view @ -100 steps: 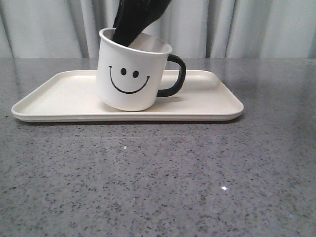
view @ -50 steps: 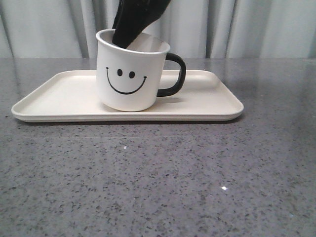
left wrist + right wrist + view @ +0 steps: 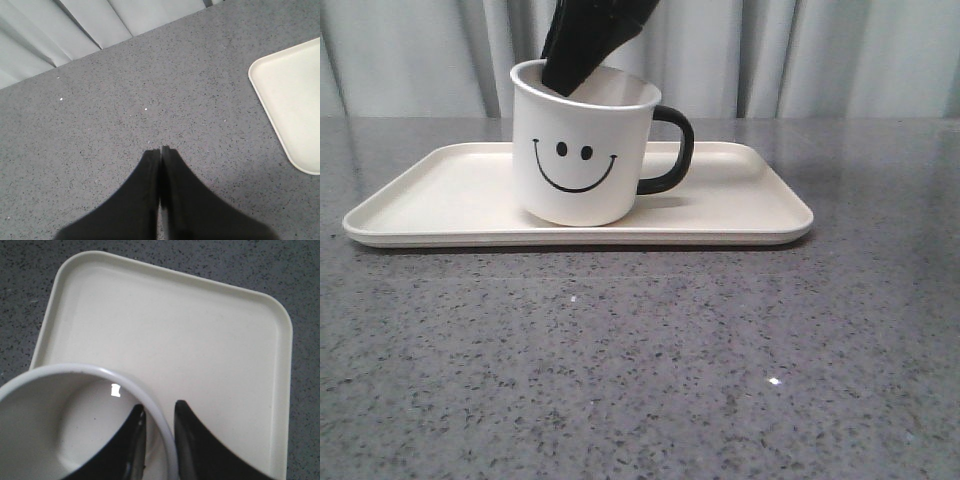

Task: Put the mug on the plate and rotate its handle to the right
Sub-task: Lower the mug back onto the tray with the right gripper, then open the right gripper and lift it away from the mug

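Mug (image 3: 582,150) white, black smiley print, handle (image 3: 672,150) glossy black. Plate (image 3: 450,200) plain cream-white. Table (image 3: 640,360) grey, black-and-white speckle; curtain (image 3: 840,55) pale grey.

A grey counter (image 3: 640,380) fills the lower part of the front view, its surface speckled with fine dark and pale flecks like polished stone. It is glossy: small bright glints of light sit on it near the front, and soft pale reflections spread across its far part. Behind the counter's far edge hangs a pale grey-white curtain (image 3: 840,55), falling in broad vertical folds with darker shadow lines between them. In the left wrist view the same curtain (image 3: 75,30) meets the counter (image 3: 125,110) along a straight edge. The light is even and soft.
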`<state>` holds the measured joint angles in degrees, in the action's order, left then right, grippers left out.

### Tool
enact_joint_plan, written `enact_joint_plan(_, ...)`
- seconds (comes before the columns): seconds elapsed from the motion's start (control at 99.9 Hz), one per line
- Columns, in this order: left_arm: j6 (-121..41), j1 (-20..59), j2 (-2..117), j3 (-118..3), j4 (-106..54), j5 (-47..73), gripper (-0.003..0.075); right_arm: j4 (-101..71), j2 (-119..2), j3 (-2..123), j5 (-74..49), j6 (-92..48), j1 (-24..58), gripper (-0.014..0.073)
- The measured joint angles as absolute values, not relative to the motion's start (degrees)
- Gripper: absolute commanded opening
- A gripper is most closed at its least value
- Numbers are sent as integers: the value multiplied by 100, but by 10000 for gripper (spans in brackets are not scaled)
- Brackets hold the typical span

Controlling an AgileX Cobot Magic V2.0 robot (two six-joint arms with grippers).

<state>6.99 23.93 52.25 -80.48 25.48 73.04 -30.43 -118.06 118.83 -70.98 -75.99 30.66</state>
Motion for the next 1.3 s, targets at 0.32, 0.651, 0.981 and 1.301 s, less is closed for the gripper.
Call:
enact_joint_plan(0.32, 699, 2393, 5225, -8048, 2548, 7304, -20, -3046, -11806, 12001, -7098, -7577, 3066, 174)
enact_joint_plan(0.651, 699, 2393, 5225, -8048, 2548, 7304, -20, -3055, -11784, 12414, -7134, -7358, 3066, 174)
enact_joint_plan(0.981, 699, 2393, 5225, -8048, 2548, 7304, -20, -3045, -11577, 13074, -7157, -6644, 2955, 174)
enact_joint_plan(1.301, 699, 2393, 5235, -8048, 2548, 7304, -20, -3056, -10354, 13661, -6899, -4985, 1636, 171)
